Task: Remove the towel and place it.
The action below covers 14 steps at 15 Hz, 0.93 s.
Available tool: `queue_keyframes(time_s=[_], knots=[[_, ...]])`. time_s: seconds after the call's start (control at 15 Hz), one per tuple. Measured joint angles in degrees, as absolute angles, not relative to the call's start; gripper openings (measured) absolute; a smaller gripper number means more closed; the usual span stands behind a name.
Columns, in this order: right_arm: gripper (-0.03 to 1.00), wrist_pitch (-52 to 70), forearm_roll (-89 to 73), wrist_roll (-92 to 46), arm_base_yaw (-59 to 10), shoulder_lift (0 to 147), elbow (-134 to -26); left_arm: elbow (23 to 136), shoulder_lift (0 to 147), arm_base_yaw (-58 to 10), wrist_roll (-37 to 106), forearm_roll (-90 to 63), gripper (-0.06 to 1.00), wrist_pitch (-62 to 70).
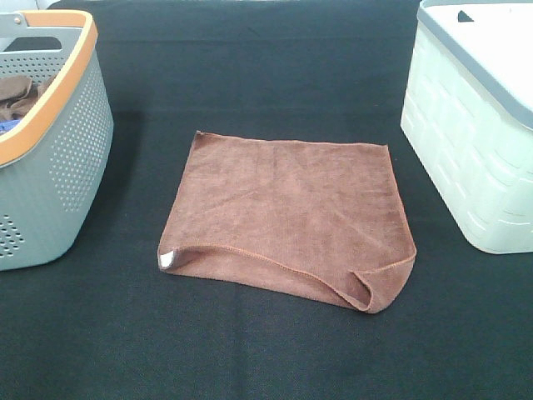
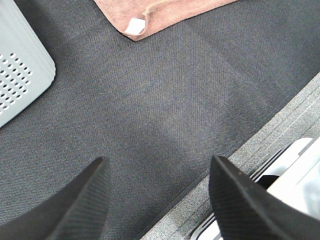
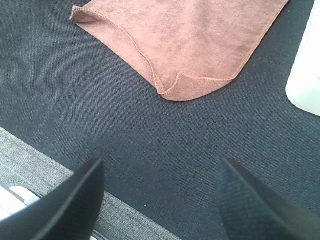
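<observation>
We are seeing the towel [image 1: 287,217] lying flat on the black table cloth [image 1: 266,350], midway between the grey basket [image 1: 50,167] on the left and the white bin [image 1: 475,158] on the right, touching neither. Its near edge is folding over itself, with a small white tag [image 2: 135,26] showing at the near-left corner and a looped fold at the near-right corner. Brown fabric [image 1: 18,93] is sitting inside the grey basket.

We are seeing the left gripper [image 2: 157,185] hanging over bare cloth near the table edge, jaws spread wide, holding nothing. The right gripper [image 3: 160,187] is likewise hanging above bare cloth, jaws wide apart, nothing between them; the towel's folded corner is lying ahead of it, apart from the fingertips [image 3: 235,185].
</observation>
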<state>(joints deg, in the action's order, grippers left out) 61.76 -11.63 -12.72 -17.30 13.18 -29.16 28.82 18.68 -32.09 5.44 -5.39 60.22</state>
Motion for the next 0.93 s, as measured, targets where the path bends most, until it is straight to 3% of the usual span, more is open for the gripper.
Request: queue_keyframes(time_s=[0.53, 0.67, 0.8, 0.93], knots=[[0.62, 61.76, -11.63, -12.72, -17.07, 13.18, -29.16, 28.82, 18.68, -31.05, 5.44, -5.39, 0.56, 60.22], [0.62, 61.76, -11.63, -12.72, -13.58, 13.18, -29.16, 28.82, 18.68, -23.09, 5.44, -5.39, 0.56, 60.22], [0.62, 61.59, -11.63, -12.72, -7.51, 12.26, -29.11, 28.82, 18.68, -9.22, 5.44, -5.39, 0.56, 60.22], [0.62, 61.59, -11.63, -12.72, -1.66, 7.45, -29.11, 28.76, 16.96, -0.63, 5.44, -5.33, 0.56, 60.22]])
